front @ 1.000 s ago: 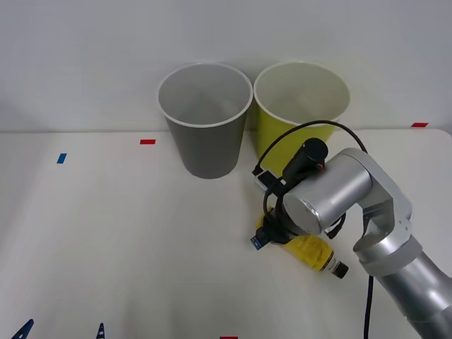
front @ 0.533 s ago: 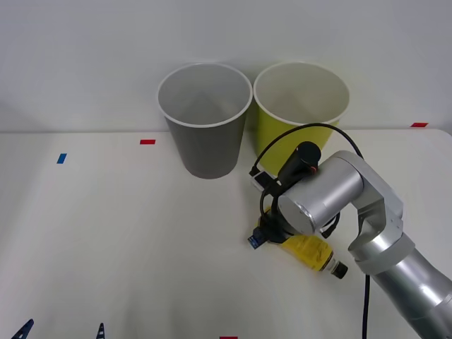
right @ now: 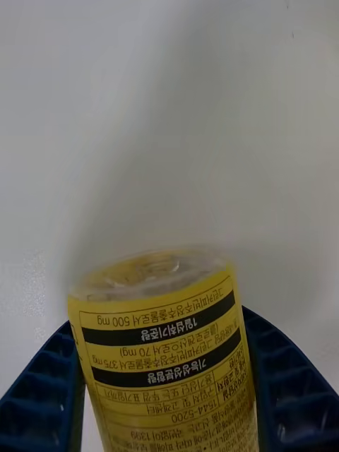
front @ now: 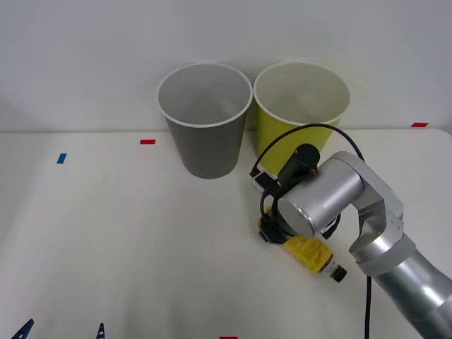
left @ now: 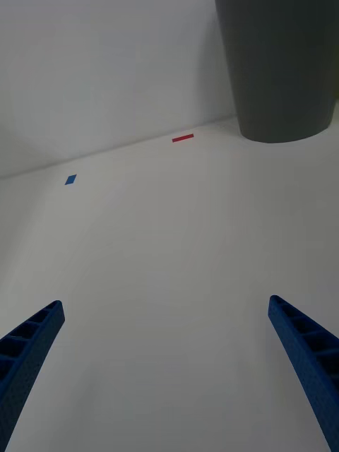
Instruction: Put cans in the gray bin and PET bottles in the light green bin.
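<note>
The gray bin [front: 205, 120] stands upright on the white table [front: 106, 233], and the light green bin [front: 301, 106] sits touching it on the robot's right. Nearer the robot than the light green bin, the right gripper [front: 272, 233] is down at the table, its blue fingers [right: 42, 381] pressed against both sides of the PET bottle [front: 313, 254], which lies on its side, cap end away from the bins. The left gripper [left: 166, 374] hovers well to the gray bin's left, jaws wide apart.
</note>
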Controlling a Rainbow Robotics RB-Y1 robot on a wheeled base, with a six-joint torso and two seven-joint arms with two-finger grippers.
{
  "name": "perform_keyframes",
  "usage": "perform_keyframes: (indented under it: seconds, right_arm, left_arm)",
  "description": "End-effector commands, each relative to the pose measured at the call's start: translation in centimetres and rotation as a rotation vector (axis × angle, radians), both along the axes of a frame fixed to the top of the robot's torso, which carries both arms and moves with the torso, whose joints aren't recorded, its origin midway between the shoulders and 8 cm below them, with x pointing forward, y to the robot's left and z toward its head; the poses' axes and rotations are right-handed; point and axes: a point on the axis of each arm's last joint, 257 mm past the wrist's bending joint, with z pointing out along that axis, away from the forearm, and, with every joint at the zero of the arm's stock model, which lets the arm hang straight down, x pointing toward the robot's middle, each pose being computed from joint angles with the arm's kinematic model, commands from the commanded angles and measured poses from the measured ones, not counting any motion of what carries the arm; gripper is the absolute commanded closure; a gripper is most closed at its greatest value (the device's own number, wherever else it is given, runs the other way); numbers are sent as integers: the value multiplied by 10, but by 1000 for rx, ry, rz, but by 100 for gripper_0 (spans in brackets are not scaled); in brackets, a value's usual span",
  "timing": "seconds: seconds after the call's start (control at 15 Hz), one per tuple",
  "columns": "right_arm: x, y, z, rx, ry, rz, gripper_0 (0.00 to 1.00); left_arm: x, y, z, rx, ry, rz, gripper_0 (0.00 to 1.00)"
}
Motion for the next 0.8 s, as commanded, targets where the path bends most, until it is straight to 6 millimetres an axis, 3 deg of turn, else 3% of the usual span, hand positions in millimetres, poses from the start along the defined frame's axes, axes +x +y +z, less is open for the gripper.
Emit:
perform_keyframes:
  seconds: [0.07,0.53,0.8]
  right_arm:
    - [-1,-1,-1,-9,-4,-1,97]
    - [-8,-3,4,7,-12,13,100]
    - [-18,1,24,87,-59,8,100]
  left_arm:
    - [0,0,0,0,0,0,0]
    - [0,0,0,0,0,0,0]
    - [0,0,0,0,0,0,1]
